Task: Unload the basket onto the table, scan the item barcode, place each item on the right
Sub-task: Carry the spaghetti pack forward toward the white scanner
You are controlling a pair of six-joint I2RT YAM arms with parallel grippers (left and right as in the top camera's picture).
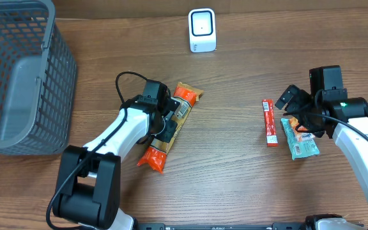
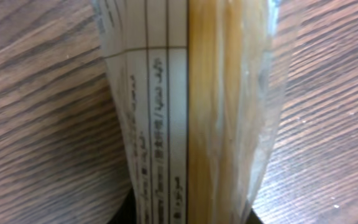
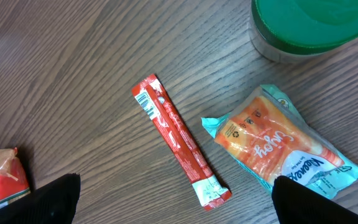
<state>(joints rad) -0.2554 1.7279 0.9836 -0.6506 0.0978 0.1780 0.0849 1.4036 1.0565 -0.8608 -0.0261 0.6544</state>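
Note:
My left gripper [image 1: 165, 125] is shut on the middle of a long noodle packet [image 1: 184, 103] with orange ends, which lies slanted on the table. Close up, the packet [image 2: 191, 112] fills the left wrist view, showing a white printed label and yellow noodles, with dark fingertips [image 2: 124, 215] at either side. A barcode shows near its far end. A white scanner [image 1: 202, 30] stands at the back centre. My right gripper [image 1: 297, 112] hangs open above a red stick sachet [image 3: 176, 140] and a teal and orange snack pack [image 3: 278, 146], holding nothing.
A grey mesh basket [image 1: 18, 76] occupies the left back corner. A green-lidded round container [image 3: 312, 25] sits beyond the snack pack in the right wrist view. The red sachet [image 1: 270, 121] and the snack pack [image 1: 301, 144] lie on the right of the table.

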